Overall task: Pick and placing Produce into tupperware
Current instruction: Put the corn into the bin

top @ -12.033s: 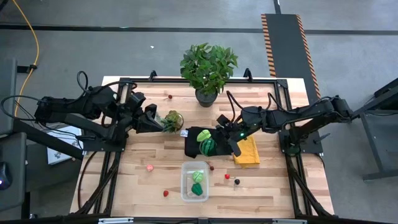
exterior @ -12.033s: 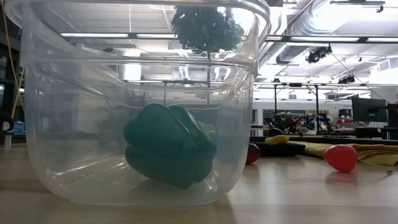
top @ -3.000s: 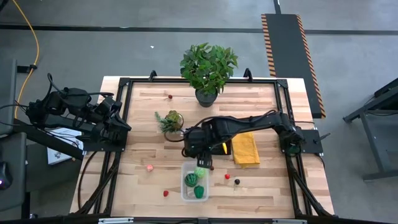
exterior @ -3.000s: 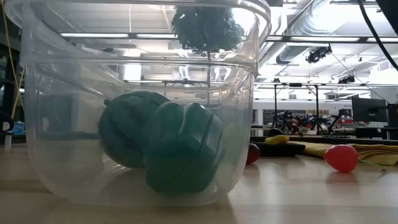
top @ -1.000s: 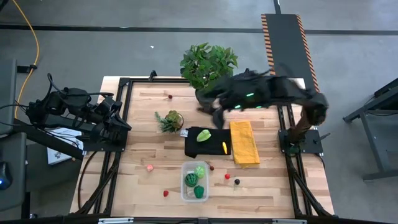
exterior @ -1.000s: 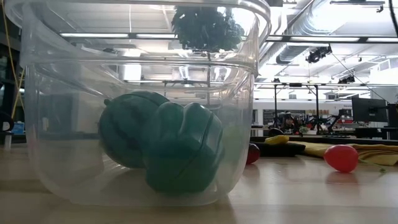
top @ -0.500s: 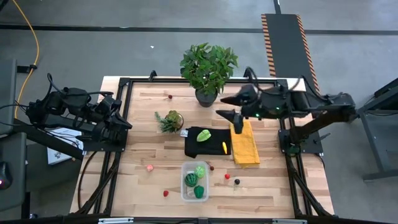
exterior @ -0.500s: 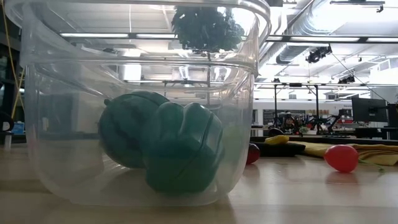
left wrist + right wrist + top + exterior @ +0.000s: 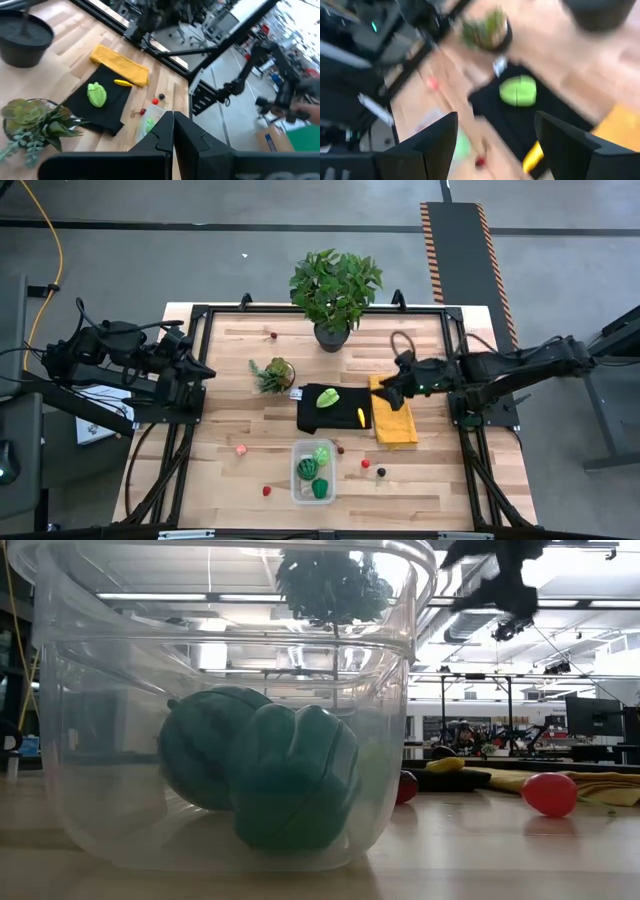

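The clear tupperware (image 9: 313,472) stands near the table's front edge with green produce (image 9: 262,776) resting on its bottom. A lime-green piece (image 9: 328,397) and a yellow piece (image 9: 361,416) lie on a black cloth (image 9: 318,418). Small red pieces (image 9: 240,448) and a dark piece (image 9: 381,472) lie loose on the wood. My right gripper (image 9: 384,397) hangs open and empty above the seam between the black cloth and the yellow cloth (image 9: 399,425); its fingers (image 9: 437,142) are to the right of the lime-green piece (image 9: 518,90). My left gripper (image 9: 206,370) waits shut at the table's left edge.
A large potted plant (image 9: 334,290) stands at the far middle and a small potted succulent (image 9: 274,373) sits left of the black cloth. The dark frame rails (image 9: 200,320) run along the table's sides. Bare wood lies left of the tupperware.
My right gripper has come down from high beside the large plant, moving toward the table's near and right edges, and has rolled about its own axis; it now hangs over the yellow cloth's left edge, still open. The watermelon has moved into the tupperware.
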{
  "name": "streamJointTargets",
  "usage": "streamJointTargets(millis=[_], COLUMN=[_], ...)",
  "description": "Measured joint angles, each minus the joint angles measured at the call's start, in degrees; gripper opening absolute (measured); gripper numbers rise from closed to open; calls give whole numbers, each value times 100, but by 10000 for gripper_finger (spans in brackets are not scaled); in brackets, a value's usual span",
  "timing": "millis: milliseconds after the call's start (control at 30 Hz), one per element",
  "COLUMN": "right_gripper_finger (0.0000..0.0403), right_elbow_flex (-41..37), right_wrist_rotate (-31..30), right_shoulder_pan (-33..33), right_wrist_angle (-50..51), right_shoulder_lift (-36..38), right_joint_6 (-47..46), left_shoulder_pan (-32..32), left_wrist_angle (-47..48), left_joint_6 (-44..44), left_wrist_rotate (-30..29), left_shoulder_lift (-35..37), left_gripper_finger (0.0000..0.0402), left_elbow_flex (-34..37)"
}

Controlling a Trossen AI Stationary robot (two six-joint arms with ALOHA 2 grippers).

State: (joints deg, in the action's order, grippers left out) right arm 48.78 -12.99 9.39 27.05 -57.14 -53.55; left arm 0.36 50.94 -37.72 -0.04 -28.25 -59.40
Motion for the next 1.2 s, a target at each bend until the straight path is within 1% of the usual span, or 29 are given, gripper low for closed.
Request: streamJointTargets(millis=[67, 167, 333, 400, 533, 767, 1100, 1200], right_gripper_finger=[254, 254, 254, 254, 254, 254, 253, 246], right_elbow_flex=[-125, -95, 312, 501, 788, 1117, 1613, 1708], right_wrist_rotate=[283, 329, 478, 544, 562, 457, 457, 502], right_shoulder_pan=[0, 0, -2, -1, 0, 2, 2, 2], right_wrist_angle=[49, 464, 1260, 1437, 1510, 1529, 1872, 1898], right_shoulder_lift=[-117, -394, -1157, -1530, -2046, -2577, -3370, -3580], right_joint_6=[-110, -306, -273, -142, -101, -764, -1248, -1361], left_shoulder_pan=[0, 0, 0, 0, 0, 0, 0, 0], left_wrist_angle=[8, 12, 24, 26, 24, 26, 63, 143], left_joint_6=[-43, -144, -162, -172, -170, -159, -157, -157], left_wrist_rotate=[-134, -326, -497, -558, -563, -563, -563, -561], left_shoulder_lift=[0, -9, -13, -13, -13, -13, -13, -13], left_gripper_finger=[1, 1, 1, 1, 1, 1, 1, 1], left_elbow_flex=[0, 0, -1, 0, 0, 0, 0, 0])
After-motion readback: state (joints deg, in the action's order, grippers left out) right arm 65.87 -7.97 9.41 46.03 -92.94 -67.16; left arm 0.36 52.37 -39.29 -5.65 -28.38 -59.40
